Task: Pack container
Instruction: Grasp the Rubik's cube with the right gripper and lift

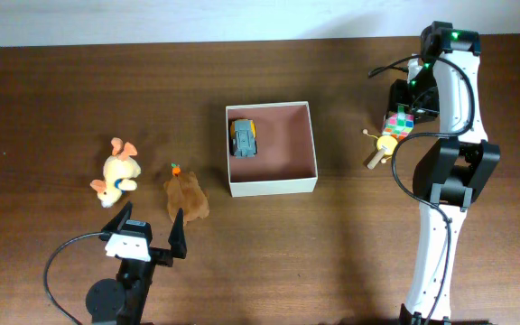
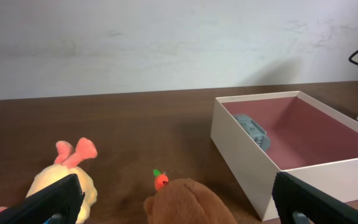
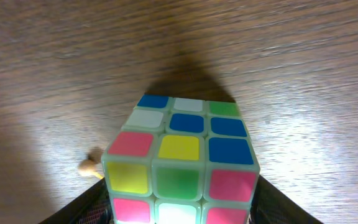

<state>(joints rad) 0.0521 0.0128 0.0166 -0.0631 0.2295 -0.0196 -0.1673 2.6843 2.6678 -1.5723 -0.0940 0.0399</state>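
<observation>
Left gripper (image 1: 152, 219) wide open, empty, by one brown plush (image 1: 186, 195); one yellow plush (image 1: 117, 171) beside. One container (image 1: 272, 186) mid-table, one grey car (image 1: 244, 137) inside. Right gripper (image 3: 179, 214) part open around one colour cube (image 1: 398, 123); one wooden toy (image 1: 379, 147) near.

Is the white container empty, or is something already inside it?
Not empty: one grey toy car lies in a corner of the container; its remaining floor is bare.
</observation>
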